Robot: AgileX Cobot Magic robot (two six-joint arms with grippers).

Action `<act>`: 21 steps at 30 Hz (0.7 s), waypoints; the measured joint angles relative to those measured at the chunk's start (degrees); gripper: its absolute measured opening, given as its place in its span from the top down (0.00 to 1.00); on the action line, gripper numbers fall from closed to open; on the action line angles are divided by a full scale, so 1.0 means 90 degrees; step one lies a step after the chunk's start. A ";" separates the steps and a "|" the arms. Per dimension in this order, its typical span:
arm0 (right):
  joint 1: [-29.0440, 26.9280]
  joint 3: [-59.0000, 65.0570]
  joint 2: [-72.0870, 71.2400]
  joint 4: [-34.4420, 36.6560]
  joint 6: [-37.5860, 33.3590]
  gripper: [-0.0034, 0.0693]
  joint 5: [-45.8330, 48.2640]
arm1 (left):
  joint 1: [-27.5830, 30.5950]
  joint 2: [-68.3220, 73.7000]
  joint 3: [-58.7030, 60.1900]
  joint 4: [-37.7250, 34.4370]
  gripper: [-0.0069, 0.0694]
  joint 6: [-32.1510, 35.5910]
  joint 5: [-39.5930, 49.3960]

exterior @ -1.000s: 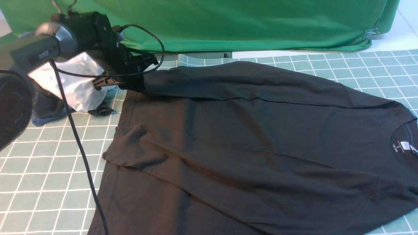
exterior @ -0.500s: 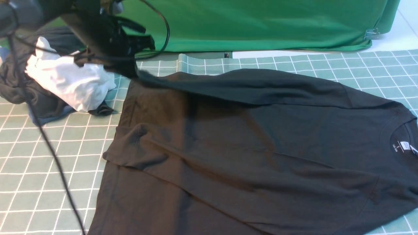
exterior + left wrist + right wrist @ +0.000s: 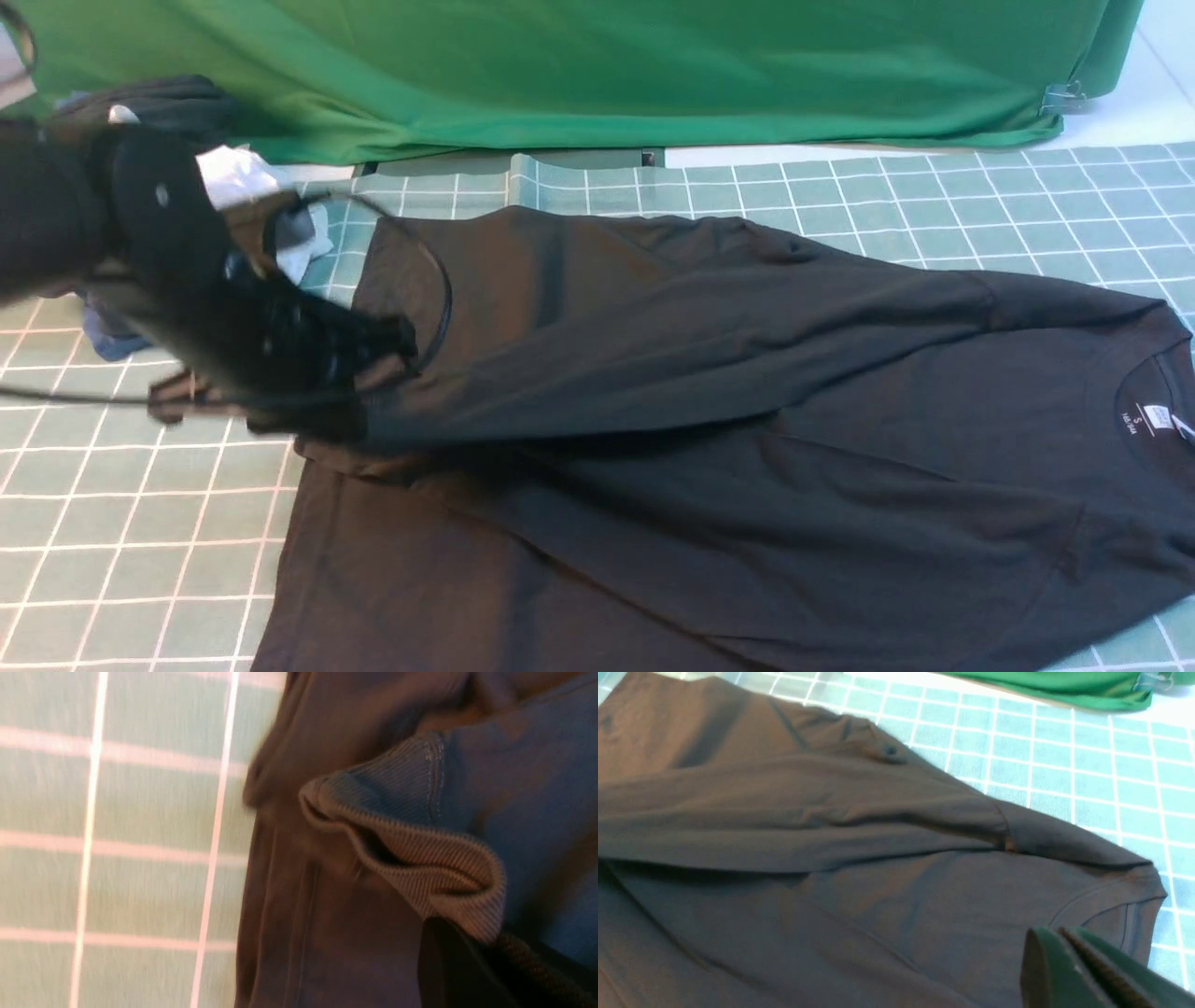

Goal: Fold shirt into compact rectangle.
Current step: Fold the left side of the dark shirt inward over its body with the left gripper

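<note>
Green checked mat [image 3: 840,196] covers the table. The black shirt [image 3: 747,448] lies spread across most of it, hem end to the robot's left and collar [image 3: 1144,369] at the far right.

Far sleeve: raised and drawn across the shirt's middle. It runs taut from the shoulder end to the left gripper [image 3: 369,373].

Left gripper: pinching the sleeve's cuff end. The wrist view shows the ribbed cuff [image 3: 420,858] bunched in a loop beside the finger.

Right gripper [image 3: 1069,961]: jaws pressed together, above the shoulder beside the collar. No cloth seen between them.

Handling, judged:
- Light, limp knit with no stiffness. It sags between hold points and creases where slack gathers.
- Not fragile. Cloth clings to cloth, so a dragged layer may pull the one beneath.
- Best holds are the doubled, stitched places: hem corners, shoulder seam, collar rib. A single layer mid-panel would stretch or slip.
- The fold line should come out straighter if both ends of the edge are held.

Neck label [image 3: 1159,416]: white, facing up inside the collar.
</note>
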 joint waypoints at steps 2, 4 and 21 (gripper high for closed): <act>0.0000 0.0000 0.0000 0.0000 0.0000 0.93 -0.0006 | -0.0039 -0.0002 0.0147 -0.0023 0.88 0.0000 -0.0016; 0.0000 0.0000 0.0000 0.0022 0.0000 0.93 -0.0006 | -0.0063 -0.0002 0.0272 -0.0052 0.88 0.0000 -0.0023; 0.0000 0.0000 0.0099 0.0101 0.0012 0.93 0.0295 | -0.0063 -0.0136 0.0427 0.0510 0.25 0.0399 0.1518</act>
